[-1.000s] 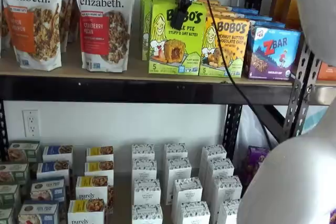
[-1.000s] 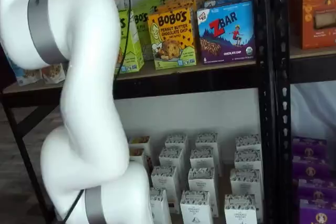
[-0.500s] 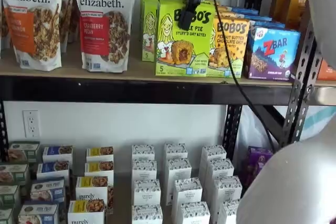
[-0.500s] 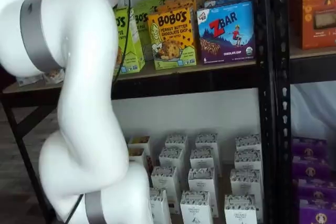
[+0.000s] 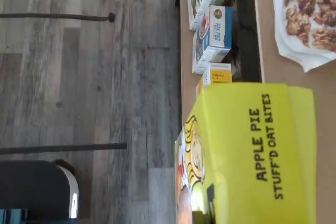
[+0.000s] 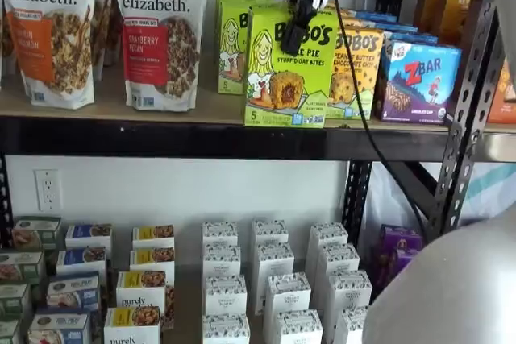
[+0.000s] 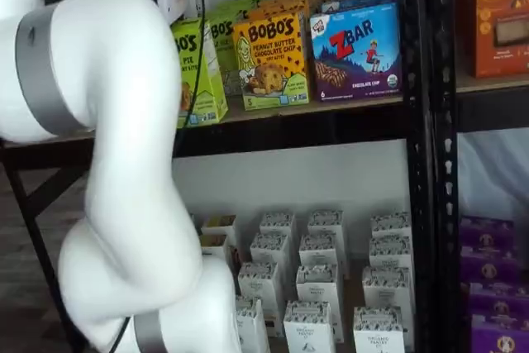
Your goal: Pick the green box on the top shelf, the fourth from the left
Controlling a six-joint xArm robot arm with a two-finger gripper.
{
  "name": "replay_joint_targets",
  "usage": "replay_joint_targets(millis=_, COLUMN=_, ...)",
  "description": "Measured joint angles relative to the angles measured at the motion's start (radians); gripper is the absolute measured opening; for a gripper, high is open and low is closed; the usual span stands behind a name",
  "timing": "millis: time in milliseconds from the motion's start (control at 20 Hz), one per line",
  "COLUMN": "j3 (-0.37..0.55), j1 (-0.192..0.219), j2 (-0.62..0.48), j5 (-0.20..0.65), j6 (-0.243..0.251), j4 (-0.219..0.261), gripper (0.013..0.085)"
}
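The green box (image 6: 289,66), printed "BOBO'S Apple Pie Stuff'd Oat Bites", stands at the front edge of the top shelf (image 6: 161,136) with the gripper (image 6: 300,28) clamped on its top. Draw it straight out and level, clear of the "Peanut Butter Chocolate Chip" carton (image 6: 355,72) at three o'clock and the "purely elizabeth." bag (image 6: 159,34) at nine.

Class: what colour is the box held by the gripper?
Lime green box, clearest in a shelf view.
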State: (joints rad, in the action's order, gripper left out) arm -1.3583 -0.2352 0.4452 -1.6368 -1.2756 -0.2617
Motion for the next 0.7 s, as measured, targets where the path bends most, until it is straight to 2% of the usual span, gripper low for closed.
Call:
replay_joint_targets(millis=200, j3=0.043, j1=0.002, j2=0.036, j5=0.017, j6=-0.003, j4=0.000, gripper=0.0290)
replay_joint_targets(millis=700, j3=0.143, j1=0.005, j2=0.100, j5=0.056, j6=-0.019, j4=0.034, gripper=0.0290)
